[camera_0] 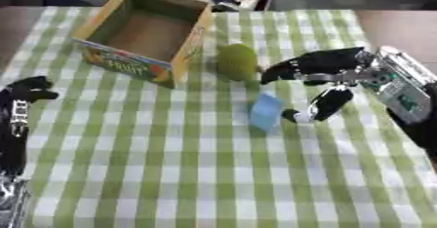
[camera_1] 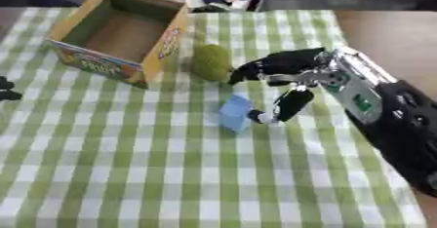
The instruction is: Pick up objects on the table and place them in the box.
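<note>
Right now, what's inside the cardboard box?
The cardboard box shows only its bare brown floor; nothing lies in the visible part. Its near wall hides the floor strip just behind it. The green fruit and blue block sit outside on the tablecloth.

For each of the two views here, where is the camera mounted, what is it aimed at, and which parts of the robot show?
Left eye view: in the head, looking down at the checked table; the left hand at the left edge, the right hand by the blue object.
Right eye view: same head, set slightly rightward; more of the right arm shows.
Both share the open box, the green object and the right hand.
</note>
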You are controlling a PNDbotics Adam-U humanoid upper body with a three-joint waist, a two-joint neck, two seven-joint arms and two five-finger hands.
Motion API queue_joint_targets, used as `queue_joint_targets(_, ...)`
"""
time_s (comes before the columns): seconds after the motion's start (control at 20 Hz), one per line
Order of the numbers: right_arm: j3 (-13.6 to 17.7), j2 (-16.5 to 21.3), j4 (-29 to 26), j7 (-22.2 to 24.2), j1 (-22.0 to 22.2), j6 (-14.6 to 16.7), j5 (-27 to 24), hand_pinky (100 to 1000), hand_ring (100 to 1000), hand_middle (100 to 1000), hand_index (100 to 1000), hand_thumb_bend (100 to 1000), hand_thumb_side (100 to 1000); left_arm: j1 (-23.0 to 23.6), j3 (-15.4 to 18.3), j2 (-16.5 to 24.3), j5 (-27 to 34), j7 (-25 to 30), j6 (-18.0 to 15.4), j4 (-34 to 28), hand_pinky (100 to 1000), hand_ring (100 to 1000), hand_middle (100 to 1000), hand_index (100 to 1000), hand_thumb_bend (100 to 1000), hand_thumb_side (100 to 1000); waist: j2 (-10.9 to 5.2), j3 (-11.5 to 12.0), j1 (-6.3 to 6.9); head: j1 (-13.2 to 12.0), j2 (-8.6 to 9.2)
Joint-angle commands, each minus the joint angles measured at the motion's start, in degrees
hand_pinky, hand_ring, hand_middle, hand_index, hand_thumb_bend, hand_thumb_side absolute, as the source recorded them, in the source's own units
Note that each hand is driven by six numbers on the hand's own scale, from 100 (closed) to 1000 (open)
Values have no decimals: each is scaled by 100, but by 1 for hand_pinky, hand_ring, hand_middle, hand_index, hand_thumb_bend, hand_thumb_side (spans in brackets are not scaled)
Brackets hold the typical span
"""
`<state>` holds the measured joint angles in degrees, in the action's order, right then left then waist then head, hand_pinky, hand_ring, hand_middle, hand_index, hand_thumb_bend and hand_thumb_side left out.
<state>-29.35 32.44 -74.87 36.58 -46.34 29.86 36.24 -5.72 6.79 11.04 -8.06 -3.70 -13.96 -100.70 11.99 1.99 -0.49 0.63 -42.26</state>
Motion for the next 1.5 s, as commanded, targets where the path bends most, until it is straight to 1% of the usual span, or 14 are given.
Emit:
queue_joint_targets(0.05,28,89,-17,292,-97,334,58,855,952,960,1000,217,619,-34,-5,133,-22,-5,-12,-71,829,618,627,742,100,871,-77,-1,-2,3,-5)
queue_joint_targets(0.6,-55,-20,83,360,-179,441,176,843,932,939,1000,212,598,-47,-15,127,-24,-2,-11,-74,827,616,626,742,100,874,-60,28,-7,9,-14)
queue_joint_targets(0.8,-82,-56,109,379,-194,479,193,840,931,934,1000,195,578,-52,-16,125,-27,-2,-8,-75,826,615,625,742,100,873,-54,48,-17,17,-20)
queue_joint_targets(1.5,-176,-168,185,500,-220,582,252,838,930,922,1000,184,571,-78,-19,119,-39,-11,3,-76,824,613,623,741,100,870,-30,125,-75,29,-34)
